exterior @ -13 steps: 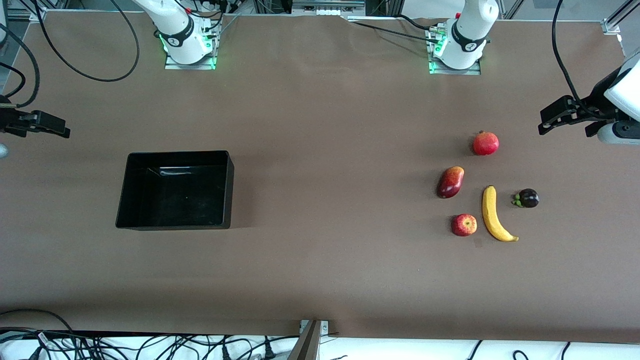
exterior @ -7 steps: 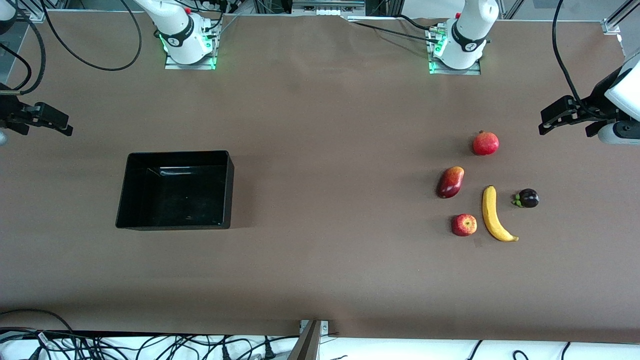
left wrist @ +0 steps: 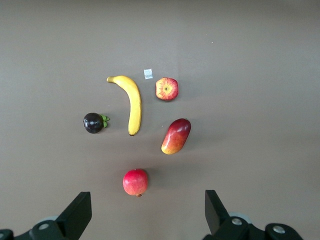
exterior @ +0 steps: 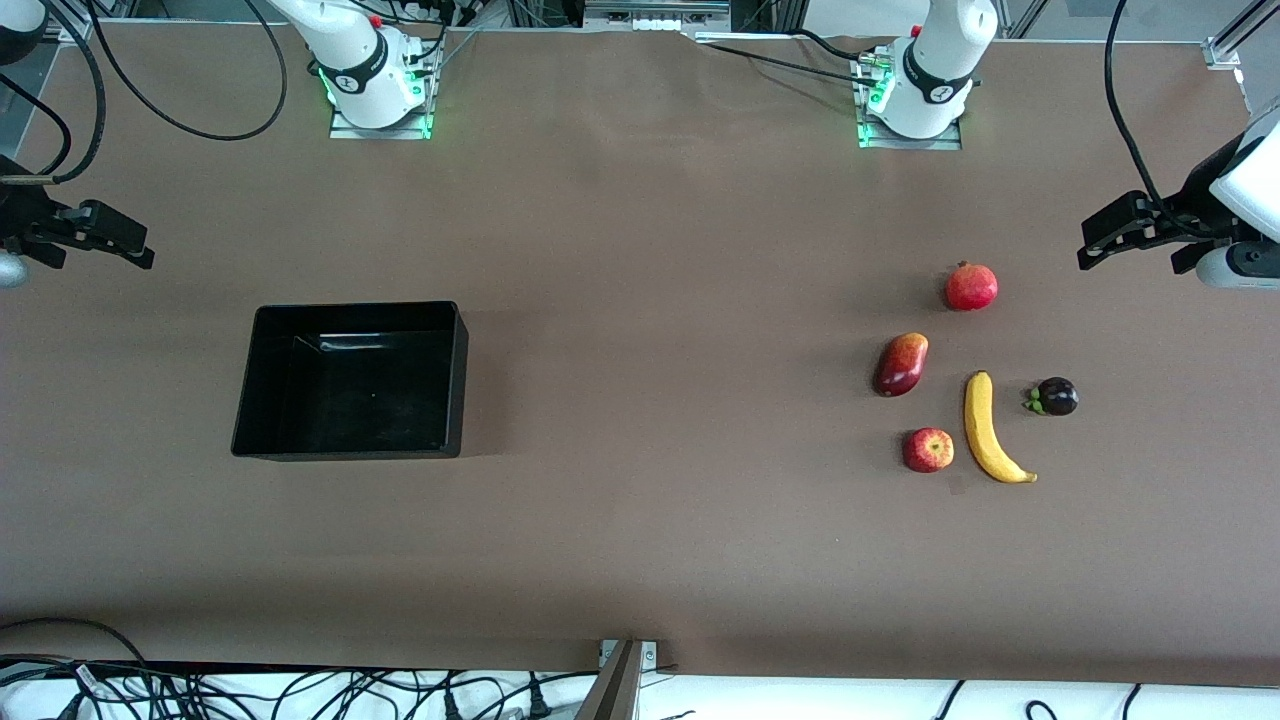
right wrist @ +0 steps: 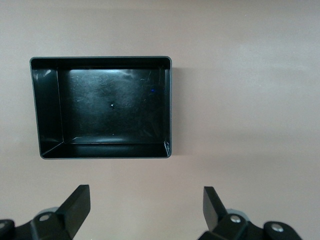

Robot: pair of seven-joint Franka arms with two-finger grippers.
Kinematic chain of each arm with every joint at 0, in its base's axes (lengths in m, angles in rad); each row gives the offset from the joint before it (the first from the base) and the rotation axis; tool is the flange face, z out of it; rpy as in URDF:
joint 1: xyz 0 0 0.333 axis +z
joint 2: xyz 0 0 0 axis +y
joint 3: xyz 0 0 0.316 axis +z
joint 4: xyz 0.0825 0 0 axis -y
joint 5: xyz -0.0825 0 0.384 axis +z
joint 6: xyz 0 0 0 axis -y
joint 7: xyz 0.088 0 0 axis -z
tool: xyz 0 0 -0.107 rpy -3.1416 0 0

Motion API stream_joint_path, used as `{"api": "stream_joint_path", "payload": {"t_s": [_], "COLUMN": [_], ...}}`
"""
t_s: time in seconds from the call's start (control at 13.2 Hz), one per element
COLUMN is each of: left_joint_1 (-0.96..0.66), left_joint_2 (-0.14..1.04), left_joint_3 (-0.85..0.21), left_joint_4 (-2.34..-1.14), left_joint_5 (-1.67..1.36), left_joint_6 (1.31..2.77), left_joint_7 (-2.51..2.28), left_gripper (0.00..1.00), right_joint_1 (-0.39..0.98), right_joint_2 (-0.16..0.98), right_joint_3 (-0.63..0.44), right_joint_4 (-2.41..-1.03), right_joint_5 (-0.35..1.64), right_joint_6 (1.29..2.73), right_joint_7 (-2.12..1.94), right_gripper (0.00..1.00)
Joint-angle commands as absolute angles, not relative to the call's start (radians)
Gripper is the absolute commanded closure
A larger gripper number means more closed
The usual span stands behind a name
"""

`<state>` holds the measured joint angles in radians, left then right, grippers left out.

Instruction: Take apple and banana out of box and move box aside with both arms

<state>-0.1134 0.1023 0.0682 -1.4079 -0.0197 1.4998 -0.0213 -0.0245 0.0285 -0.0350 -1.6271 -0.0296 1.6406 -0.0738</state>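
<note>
The black box (exterior: 350, 385) lies empty toward the right arm's end of the table; it also shows in the right wrist view (right wrist: 102, 107). The apple (exterior: 928, 450) and the banana (exterior: 987, 430) lie side by side toward the left arm's end, and both show in the left wrist view, apple (left wrist: 166, 89) and banana (left wrist: 132, 102). My left gripper (exterior: 1097, 240) (left wrist: 146, 209) is open and empty, up in the air over the table's end past the fruits. My right gripper (exterior: 120, 243) (right wrist: 145, 202) is open and empty, over the table's end beside the box.
A mango (exterior: 902, 363), a pomegranate (exterior: 971, 287) and a dark purple mangosteen (exterior: 1055, 397) lie close round the apple and banana. A small white tag (left wrist: 148, 73) lies on the brown table between apple and banana. Cables run along the table's edges.
My right gripper has shifted slightly toward the robots' bases and toward the table's middle. The left arm, the box and the fruits have not moved.
</note>
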Motion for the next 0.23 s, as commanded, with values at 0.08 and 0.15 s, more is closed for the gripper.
{"api": "stream_joint_path", "payload": {"t_s": [0.08, 0.15], "left_joint_1": [-0.115, -0.115], "left_joint_2": [0.089, 0.089], "left_joint_3": [0.077, 0.077], "left_joint_4": [-1.424, -1.422], "left_joint_5": [-0.044, -0.044], "left_joint_6": [1.493, 1.493], "left_joint_7": [-0.014, -0.014], "left_gripper": [0.00, 0.00], "right_joint_1": [-0.020, -0.018], "right_joint_2": [0.005, 0.005], "right_joint_3": [-0.037, -0.037], "right_joint_4": [-1.654, -1.654], "right_joint_5": [-0.048, -0.048], "right_joint_6": [1.649, 1.649], "right_joint_7": [-0.051, -0.051], "right_gripper": [0.00, 0.00]}}
